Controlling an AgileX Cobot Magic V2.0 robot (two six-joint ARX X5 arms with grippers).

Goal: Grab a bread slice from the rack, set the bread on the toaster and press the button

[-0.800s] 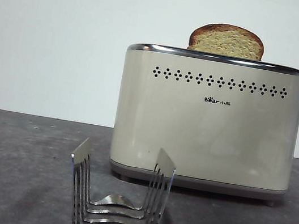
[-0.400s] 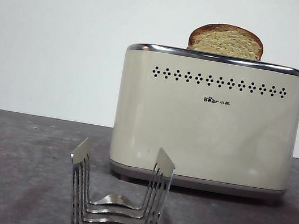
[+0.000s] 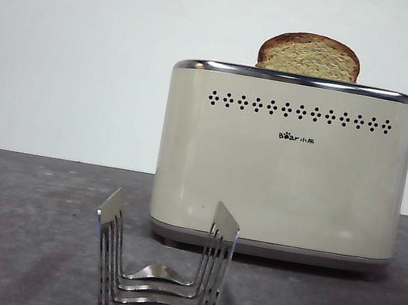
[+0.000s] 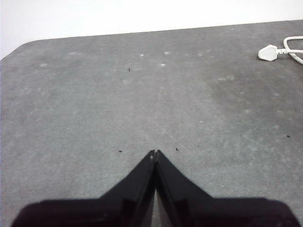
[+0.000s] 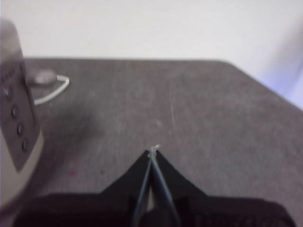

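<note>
One slice of bread (image 3: 309, 55) stands upright in the top of the toaster (image 3: 282, 165), its rounded crust showing above the chrome rim, exactly as it stood a second ago. Nearer the camera and to the left, the rack (image 3: 161, 270) sits bare on the grey table (image 3: 18, 231), also unmoved. Both arms are out of the front view: the left gripper (image 4: 155, 153) hangs over open tabletop with jaws pressed together, and the right gripper (image 5: 153, 151), jaws likewise closed on nothing, hovers beside the toaster's button panel (image 5: 16, 120).
</note>
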